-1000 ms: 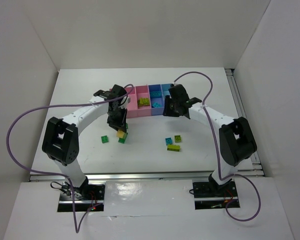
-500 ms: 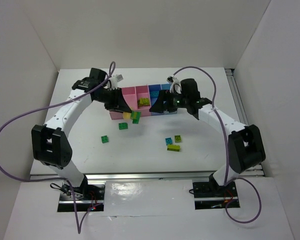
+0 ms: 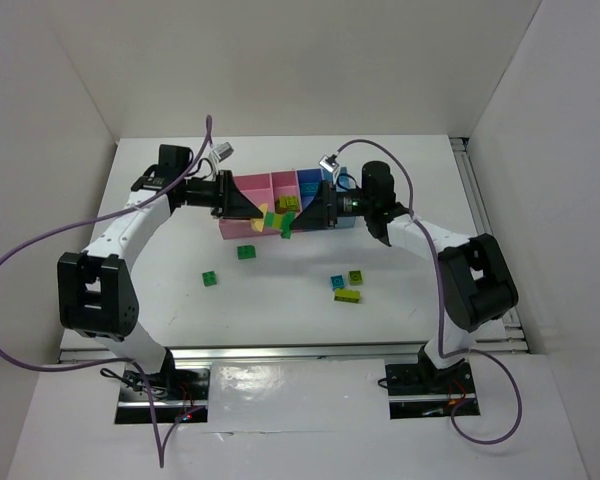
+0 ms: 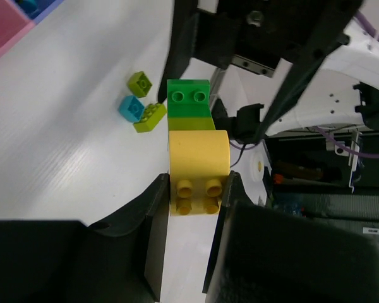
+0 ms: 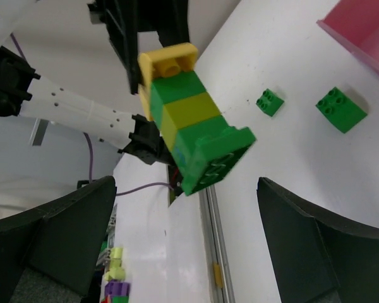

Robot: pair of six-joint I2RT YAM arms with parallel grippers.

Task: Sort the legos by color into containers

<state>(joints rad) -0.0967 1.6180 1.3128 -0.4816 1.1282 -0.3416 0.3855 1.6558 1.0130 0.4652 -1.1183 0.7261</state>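
Your left pincer [image 4: 194, 189] pinches the yellow end of a brick stack [image 4: 191, 120] above the desk [image 3: 160, 280]; your right pincer [image 5: 186, 208] is spread wide, facing it.

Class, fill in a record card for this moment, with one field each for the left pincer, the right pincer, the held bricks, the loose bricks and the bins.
left pincer: shut on the yellow end of the brick stack
right pincer: open, a finger on either side of the stack's green end, not touching it
brick stack: held off the surface, between the two arms
loose bricks: two green bricks, one cyan brick and two lime bricks, in front of the bins
bins: joined row; a few bricks already in some of them
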